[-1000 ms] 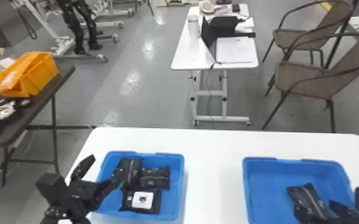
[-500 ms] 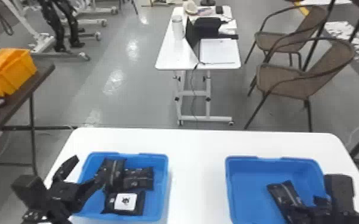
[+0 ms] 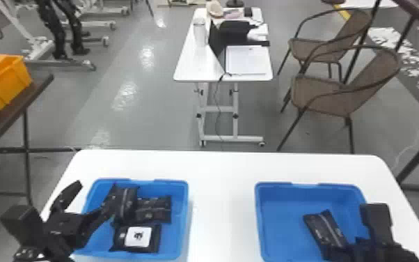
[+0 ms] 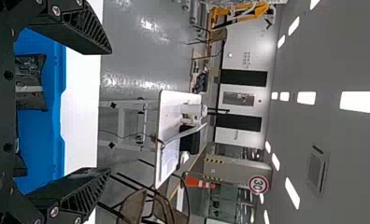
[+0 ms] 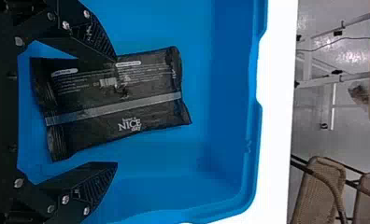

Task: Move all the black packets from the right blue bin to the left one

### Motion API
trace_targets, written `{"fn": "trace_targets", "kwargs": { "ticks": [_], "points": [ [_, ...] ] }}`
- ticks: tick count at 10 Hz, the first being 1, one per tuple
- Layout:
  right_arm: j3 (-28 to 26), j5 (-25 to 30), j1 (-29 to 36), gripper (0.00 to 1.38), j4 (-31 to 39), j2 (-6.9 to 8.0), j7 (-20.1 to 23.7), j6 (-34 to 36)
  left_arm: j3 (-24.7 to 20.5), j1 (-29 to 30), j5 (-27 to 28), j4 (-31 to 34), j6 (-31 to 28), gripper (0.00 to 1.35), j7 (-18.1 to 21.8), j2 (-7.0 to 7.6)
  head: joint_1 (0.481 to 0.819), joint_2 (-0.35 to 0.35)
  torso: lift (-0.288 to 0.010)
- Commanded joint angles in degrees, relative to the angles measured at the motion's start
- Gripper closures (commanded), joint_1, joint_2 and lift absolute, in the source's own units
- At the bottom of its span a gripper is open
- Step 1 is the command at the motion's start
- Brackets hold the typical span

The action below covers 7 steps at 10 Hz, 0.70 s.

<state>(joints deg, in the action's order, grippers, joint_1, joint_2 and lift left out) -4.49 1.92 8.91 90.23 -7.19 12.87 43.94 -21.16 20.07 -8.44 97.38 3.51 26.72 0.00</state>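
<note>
White table (image 3: pixel 222 198) carries both: right bin (image 3: pixel 280 223) as source, left bin (image 3: pixel 176 230) as drop. Left pincer (image 4: pixel 110 111) released by left bin, likely idle. Right pincer (image 5: pixel 116 112) released, spread over black packet (image 5: pixel 145 98) lying in right bin, presumably to pinch its width.

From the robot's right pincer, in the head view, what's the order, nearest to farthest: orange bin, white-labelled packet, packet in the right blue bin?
1. Packet in the right blue bin: close by the right pincer.
2. White-labelled packet: in the left blue bin.
3. Orange bin: far left, on the dark table.
</note>
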Motion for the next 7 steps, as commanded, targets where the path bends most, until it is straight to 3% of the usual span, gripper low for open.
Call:
{"fn": "trace_targets", "kwargs": {
  "ticks": [1,2,3,4,5,7],
  "points": [
    [0.4,-0.3,-1.2,0.28,-1.9,-0.2,0.1,1.8,0.2,-0.2,0.0,0.0,0.0,0.14,0.0,-0.15,0.695,0.067,0.0],
    [0.9,-0.5,-1.8,0.41,-2.9,-0.37,0.2,1.8,0.2,-0.2,0.0,0.0,-0.1,0.14,0.0,-0.15,0.695,0.067,0.0],
    [0.9,-0.9,-2.3,0.85,-4.0,-0.37,1.3,1.2,0.3,-0.2,0.0,-0.1,-0.2,0.14,0.0,-0.15,0.695,0.068,0.0],
    [0.9,-1.7,-2.0,1.18,-3.5,-0.37,1.5,0.4,0.3,-0.3,0.0,-0.1,-0.3,0.14,0.0,-0.15,0.695,0.072,0.0],
    [0.8,-3.4,-0.8,1.28,-1.9,-0.2,1.4,0.3,0.4,-0.3,0.0,-0.1,-0.4,0.14,0.0,-0.15,0.695,0.075,0.0],
    [0.7,-5.0,1.1,1.28,1.7,-0.2,1.1,0.5,0.6,-0.5,-2.3,-0.1,-2.3,0.14,0.0,-0.15,0.695,0.086,0.0]
  ]
}}
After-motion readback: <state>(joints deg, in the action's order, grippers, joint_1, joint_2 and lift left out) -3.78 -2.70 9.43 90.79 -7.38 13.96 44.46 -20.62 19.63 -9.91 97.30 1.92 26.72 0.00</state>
